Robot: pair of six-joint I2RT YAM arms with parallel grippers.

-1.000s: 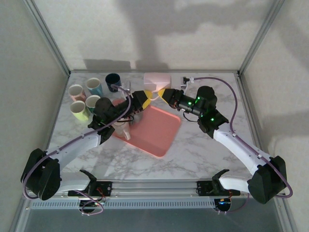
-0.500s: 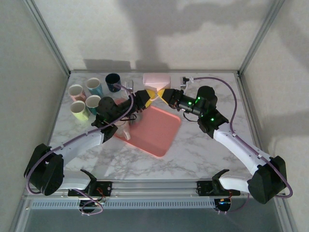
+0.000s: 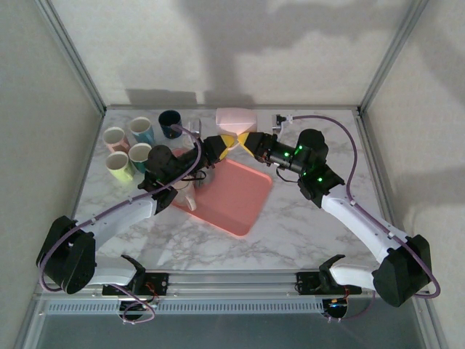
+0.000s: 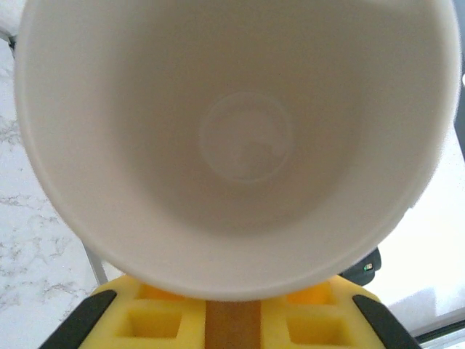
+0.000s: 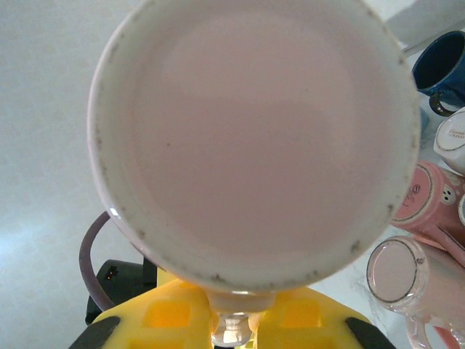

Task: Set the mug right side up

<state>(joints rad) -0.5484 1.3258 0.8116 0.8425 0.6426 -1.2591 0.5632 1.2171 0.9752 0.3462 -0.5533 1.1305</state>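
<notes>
The pale pink mug (image 3: 236, 117) hangs on its side above the table's back edge, between my two grippers. My right gripper (image 3: 245, 140) is shut on its handle from the right. The right wrist view faces the mug's flat base (image 5: 251, 138), and the glossy handle sits between the yellow fingers (image 5: 171, 320). My left gripper (image 3: 228, 140) comes in from the left and is shut just under the rim. The left wrist view looks straight into the mug's open mouth (image 4: 243, 138), and a brown strip sits between the yellow fingers (image 4: 152, 323).
A pink tray (image 3: 234, 196) lies mid-table below the grippers, with a clear glass mug (image 5: 396, 273) at its left end. Several mugs stand at the back left, among them a dark blue one (image 3: 171, 122) and a yellow-green one (image 3: 120, 166). The right arm's wrist camera sticks out behind the right gripper.
My left gripper has shut on the mug beside the right gripper. The right gripper and mug have barely moved.
</notes>
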